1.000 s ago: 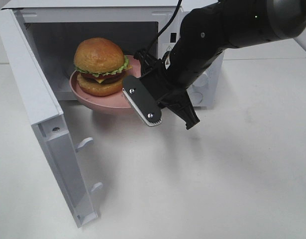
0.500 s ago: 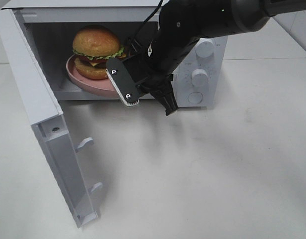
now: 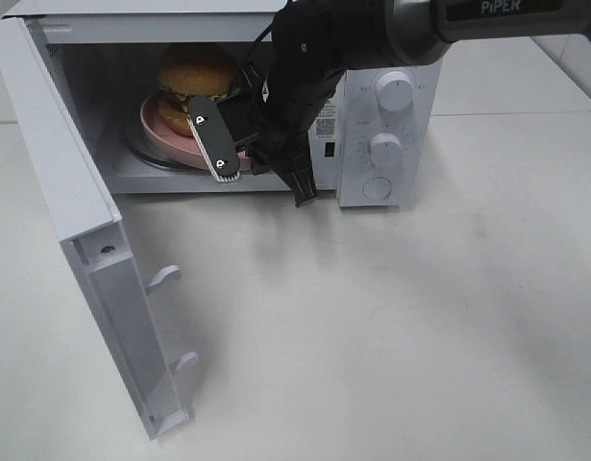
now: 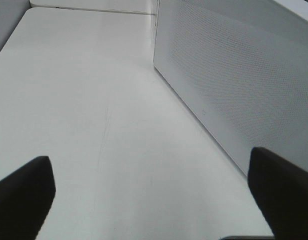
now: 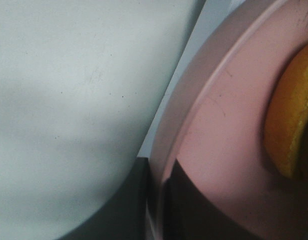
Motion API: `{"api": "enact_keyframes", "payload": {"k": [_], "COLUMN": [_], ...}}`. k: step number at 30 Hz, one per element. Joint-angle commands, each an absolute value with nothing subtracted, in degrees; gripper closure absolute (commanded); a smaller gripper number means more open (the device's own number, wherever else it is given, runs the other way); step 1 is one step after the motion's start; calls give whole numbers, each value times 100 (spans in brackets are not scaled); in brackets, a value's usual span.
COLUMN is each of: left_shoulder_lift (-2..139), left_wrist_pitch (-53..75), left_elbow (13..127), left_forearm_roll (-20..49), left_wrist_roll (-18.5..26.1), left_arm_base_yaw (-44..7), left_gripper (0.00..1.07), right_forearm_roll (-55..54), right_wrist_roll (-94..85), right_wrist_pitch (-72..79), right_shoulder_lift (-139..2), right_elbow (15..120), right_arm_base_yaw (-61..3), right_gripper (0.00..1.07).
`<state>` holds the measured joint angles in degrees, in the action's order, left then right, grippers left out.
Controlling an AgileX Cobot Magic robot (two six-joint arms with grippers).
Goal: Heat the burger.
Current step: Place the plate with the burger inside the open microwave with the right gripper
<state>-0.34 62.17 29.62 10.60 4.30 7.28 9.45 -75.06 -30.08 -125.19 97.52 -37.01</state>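
The burger (image 3: 194, 69), a tan bun with lettuce, sits on the pink plate (image 3: 165, 130) inside the open microwave (image 3: 381, 144). My right gripper (image 3: 249, 156) reaches into the cavity and is shut on the plate's near rim. In the right wrist view its dark fingers pinch the plate's rim (image 5: 159, 165), and the edge of the burger's bun (image 5: 289, 125) shows at the side. My left gripper (image 4: 154, 200) is open and empty over the bare table, beside the microwave's perforated side wall (image 4: 234, 75). It does not show in the high view.
The microwave door (image 3: 93, 269) stands wide open on the left, reaching toward the table's front. Control knobs (image 3: 393, 94) are on the microwave's right panel. White table (image 3: 420, 327) spreads in front and to the right.
My right arm has carried the plate with the burger from in front of the opening back into the microwave cavity. The grip on the plate is unchanged.
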Motion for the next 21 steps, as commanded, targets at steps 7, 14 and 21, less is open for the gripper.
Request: {"api": "enact_keyframes", "payload": {"k": [7,14,21], "left_shoulder_lift": [-132,-132,-132], "left_wrist_pitch": [6125,6125,6125], "left_elbow": [2951,2951,2951], "left_forearm_roll": [1083,1083,1083], "left_wrist_roll": [435,435,435], "left_arm_base_yaw": [716,716,716], "left_gripper": [4,4,4], "right_forearm_roll": [1283,1301,1209], "right_wrist_roll": [-7294,-7454,-7603], "right_wrist_pitch": [-2848,-2859,-2716], "right_shoulder_lift": [-12840,-13081,-13270], "right_elbow": [10479,10806,10909], "right_arm_base_yaw": [-3690,-3690,-3690], "right_gripper": [107,107,102]}}
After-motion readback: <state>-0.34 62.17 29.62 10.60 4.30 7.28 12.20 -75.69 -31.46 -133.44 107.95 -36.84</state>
